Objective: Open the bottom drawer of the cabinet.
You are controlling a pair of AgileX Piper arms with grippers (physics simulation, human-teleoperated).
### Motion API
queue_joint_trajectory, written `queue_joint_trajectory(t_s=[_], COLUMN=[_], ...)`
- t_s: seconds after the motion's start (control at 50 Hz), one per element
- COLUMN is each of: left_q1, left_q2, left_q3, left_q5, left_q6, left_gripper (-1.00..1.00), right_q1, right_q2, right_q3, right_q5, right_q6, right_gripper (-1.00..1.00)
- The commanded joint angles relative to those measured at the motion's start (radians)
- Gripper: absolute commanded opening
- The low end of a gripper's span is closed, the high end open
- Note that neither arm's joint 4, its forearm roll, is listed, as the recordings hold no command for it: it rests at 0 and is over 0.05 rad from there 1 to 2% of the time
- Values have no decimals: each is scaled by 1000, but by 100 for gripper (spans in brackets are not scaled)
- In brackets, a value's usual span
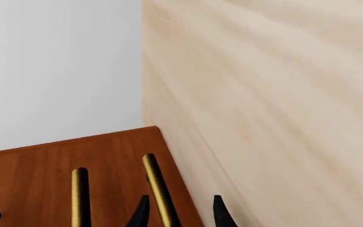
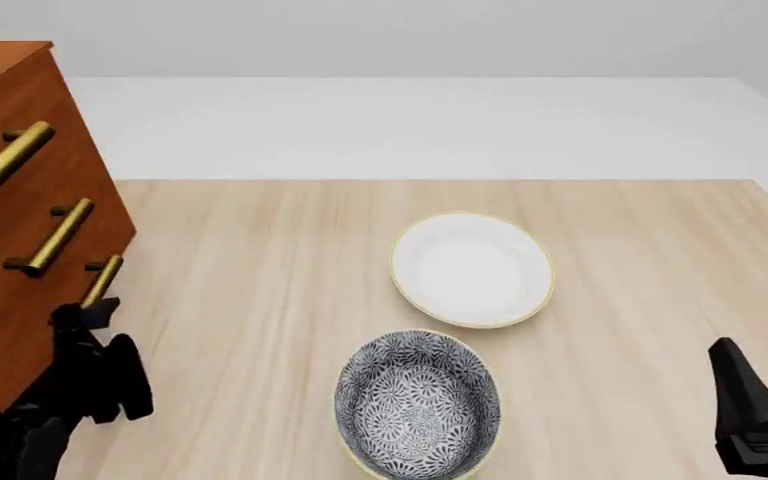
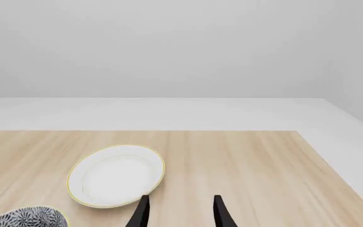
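Underneath, pale wooden table, white surround.

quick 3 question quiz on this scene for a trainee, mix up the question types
1. True or false: the left gripper has its fingers either side of the bottom drawer's handle.
2. Multiple choice: which lies nearer the arms' side of the table in the front view? A) the white bowl B) the patterned bowl C) both level
3. Fill in: the cabinet has ___ brass bar handles on its front.

Key
1. True; the wrist view shows the bar between open fingers, though contact cannot be judged.
2. B
3. three

The right gripper is open over bare table, away from the cabinet.
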Motion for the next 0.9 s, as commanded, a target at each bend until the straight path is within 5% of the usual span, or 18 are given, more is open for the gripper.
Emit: queue_joint_trajectory(t_s=[0.02,0.9], left_q1=[27,151], left_q2=[18,110], left_q3=[-4,-78], left_q5=[-46,-46], left_q6=[30,74], left_gripper=[100,100], right_q1=[0,0], right_q2=[0,0], right_q3=[0,0], right_q5=[0,0], right_q6=[0,0], right_gripper=[100,100])
